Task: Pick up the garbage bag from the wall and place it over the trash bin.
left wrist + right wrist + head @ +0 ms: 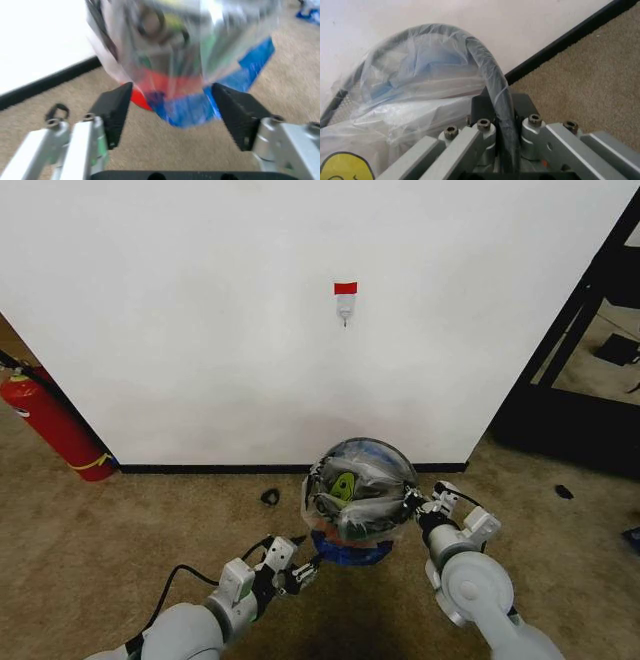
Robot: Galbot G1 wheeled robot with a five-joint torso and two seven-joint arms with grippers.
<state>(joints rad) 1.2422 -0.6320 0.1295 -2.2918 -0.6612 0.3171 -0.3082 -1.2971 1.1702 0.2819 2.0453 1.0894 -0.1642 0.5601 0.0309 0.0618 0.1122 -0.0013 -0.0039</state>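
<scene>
Head view: the small round black wire-mesh trash bin stands on the tan carpet floor just in front of the large plain white wall with its black baseboard. The thin, crinkly, translucent white plastic garbage bag with blue print and a yellow mark is draped over the bin's mouth and down its sides. High on the wall, a small white hook sits under a short red tape strip, bare. A red fire extinguisher leans at the wall's left end.

The right hand is at the bin's right edge. In the right wrist view it is clenched on the plastic-covered black rim, which runs between its fingers.

The left hand is low at the bin's near left side. In the left wrist view it is released, its two black pads spread apart on either side of the bin's lower part, where the red base band and blue print show.
</scene>
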